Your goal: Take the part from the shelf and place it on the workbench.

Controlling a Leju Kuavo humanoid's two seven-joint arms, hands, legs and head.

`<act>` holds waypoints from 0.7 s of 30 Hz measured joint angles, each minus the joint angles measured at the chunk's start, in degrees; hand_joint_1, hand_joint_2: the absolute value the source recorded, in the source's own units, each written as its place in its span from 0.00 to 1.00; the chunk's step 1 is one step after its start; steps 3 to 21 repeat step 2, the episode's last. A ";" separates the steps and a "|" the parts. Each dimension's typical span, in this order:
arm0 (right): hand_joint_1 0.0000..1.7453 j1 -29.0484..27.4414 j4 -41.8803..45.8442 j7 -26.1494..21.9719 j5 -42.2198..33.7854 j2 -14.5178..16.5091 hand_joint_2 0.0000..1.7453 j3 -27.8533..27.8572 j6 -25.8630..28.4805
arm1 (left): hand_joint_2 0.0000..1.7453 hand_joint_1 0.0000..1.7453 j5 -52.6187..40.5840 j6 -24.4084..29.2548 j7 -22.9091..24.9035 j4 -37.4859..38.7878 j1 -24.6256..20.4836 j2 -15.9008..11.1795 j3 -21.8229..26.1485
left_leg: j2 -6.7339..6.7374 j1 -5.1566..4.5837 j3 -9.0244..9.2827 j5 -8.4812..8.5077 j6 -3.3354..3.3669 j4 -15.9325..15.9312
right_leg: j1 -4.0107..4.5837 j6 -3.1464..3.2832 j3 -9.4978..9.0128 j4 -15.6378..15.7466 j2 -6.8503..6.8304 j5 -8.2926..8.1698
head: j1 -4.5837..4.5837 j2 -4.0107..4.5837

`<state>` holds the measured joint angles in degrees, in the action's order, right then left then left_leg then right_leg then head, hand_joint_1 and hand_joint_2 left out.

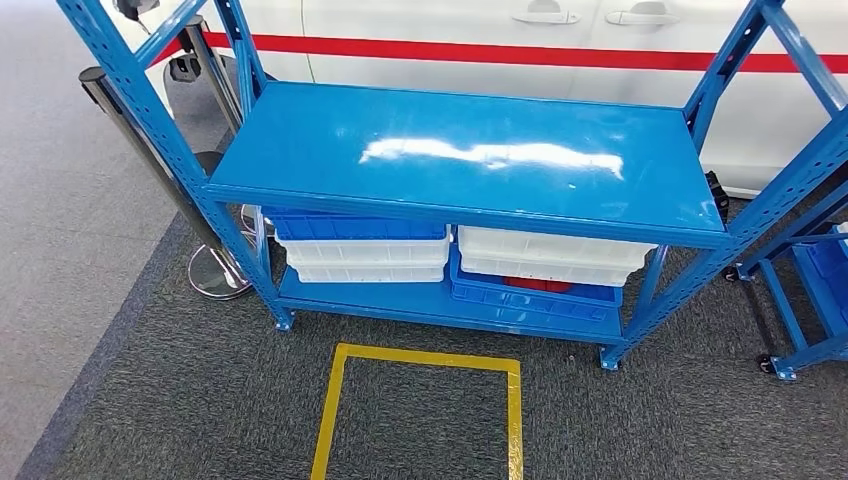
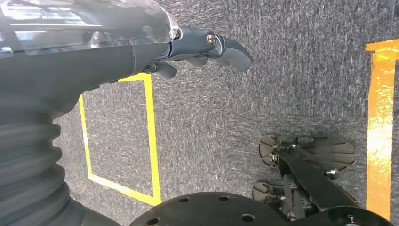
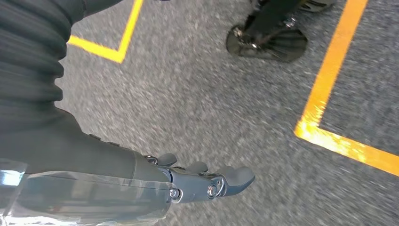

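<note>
1. A blue metal shelf [image 1: 470, 160] is standing on grey carpet [image 1: 180, 400], its top board bare and catching a streak of glare.
2. Two white bins [image 1: 365, 258] are sitting stacked on the lower board at the left, with a blue bin [image 1: 355, 228] resting on top of them.
3. Another white bin [image 1: 550, 255] is sitting at the right of the lower board, on a blue bin [image 1: 530, 298] in which something red [image 1: 538, 285] is showing; it is too hidden to tell whether this is the part.
4. A yellow tape square [image 1: 425, 400] is lying on the carpet just in front of the shelf.
5. A white car [image 1: 500, 40] with a red stripe is standing behind the shelf, and a post on a round chrome base [image 1: 215, 272] is standing beside the shelf's left leg.
6. The left hand [image 2: 202, 49] is hanging over the carpet, holding nothing, its fingers reaching out loosely and a little apart.
7. The right hand [image 3: 207, 181] is likewise hanging above the carpet near yellow tape, fingers extended, slightly spread and holding nothing.
</note>
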<state>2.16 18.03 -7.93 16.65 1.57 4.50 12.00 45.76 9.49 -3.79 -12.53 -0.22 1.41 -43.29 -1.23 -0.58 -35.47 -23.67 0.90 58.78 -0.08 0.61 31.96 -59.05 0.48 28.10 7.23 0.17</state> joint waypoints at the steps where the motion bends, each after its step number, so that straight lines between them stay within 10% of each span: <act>1: 0.00 -0.31 0.02 0.26 -0.54 0.00 1.00 0.00 -0.38 | 1.00 0.00 -1.47 -0.28 0.11 -0.27 0.27 -0.06 1.36 | 0.00 0.00 0.00 0.00 0.00 0.00 | 0.00 0.00 0.00 0.00 0.00 0.00 | 0.00 0.00; 21: 0.00 -0.47 0.03 0.39 -0.81 0.00 1.00 0.00 -0.57 | 1.00 0.00 -2.22 -0.43 0.17 -0.41 0.40 -0.08 2.06 | 0.00 0.00 0.01 0.00 0.00 0.00 | 0.00 0.00 -0.01 0.00 0.00 0.00 | 0.00 0.00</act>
